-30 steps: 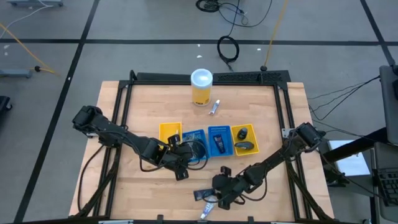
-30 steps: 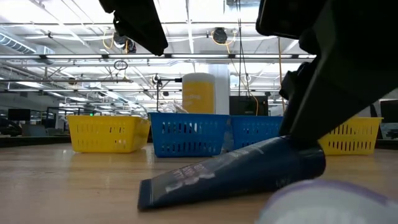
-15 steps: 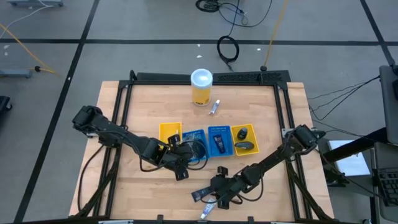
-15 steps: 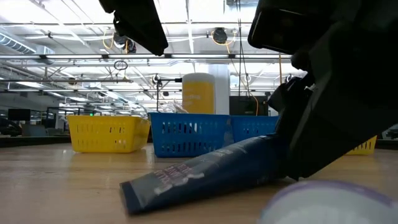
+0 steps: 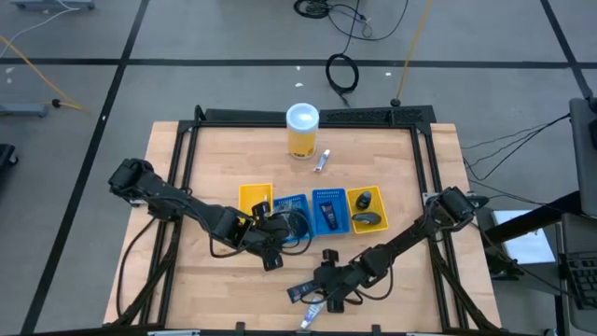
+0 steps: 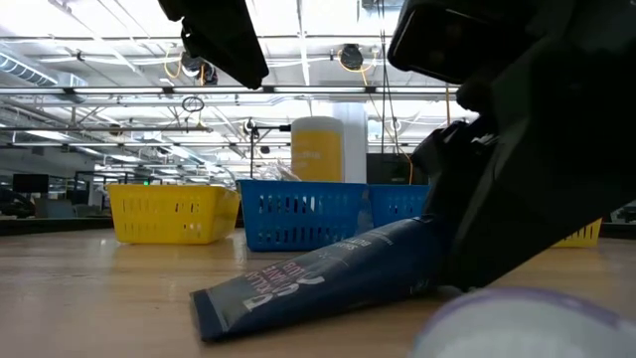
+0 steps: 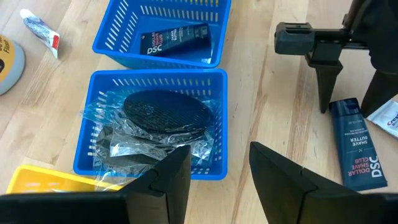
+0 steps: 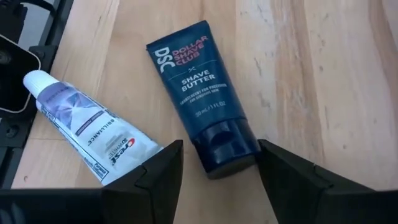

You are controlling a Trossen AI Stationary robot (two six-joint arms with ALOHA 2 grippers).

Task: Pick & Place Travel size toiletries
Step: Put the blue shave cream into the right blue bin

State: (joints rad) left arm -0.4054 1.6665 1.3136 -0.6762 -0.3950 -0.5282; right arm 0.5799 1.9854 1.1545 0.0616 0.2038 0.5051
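Observation:
A dark blue shave-butter tube (image 8: 198,87) lies flat on the table near its front edge, also seen in the high view (image 5: 300,292) and low view (image 6: 318,283). My right gripper (image 8: 219,163) is open, with one finger on either side of the tube's cap end. A white toothpaste tube (image 8: 93,134) lies beside it. My left gripper (image 7: 217,171) hangs open above a blue tray (image 7: 155,76) that holds round black discs in clear wrap (image 7: 166,113). A second blue tray (image 7: 211,59) holds another dark tube (image 7: 174,40). My right gripper has a finger on each side of the tube's cap end (image 8: 225,144). Whether either finger touches the cap I cannot tell. The fingers slant down from the table's right, along the tube. The tube lies flat on the wood.
Yellow and blue trays stand in a row across the table's middle (image 5: 255,198) (image 5: 366,210). A tall yellow canister with a white lid (image 5: 302,131) and a small white tube (image 5: 323,161) are at the back. Bare wood lies at the front left.
My right gripper has gone a little toward the table's left and down over the dark tube's cap end, rolling slightly. The tube has slid a little toward the table's left and stays flat.

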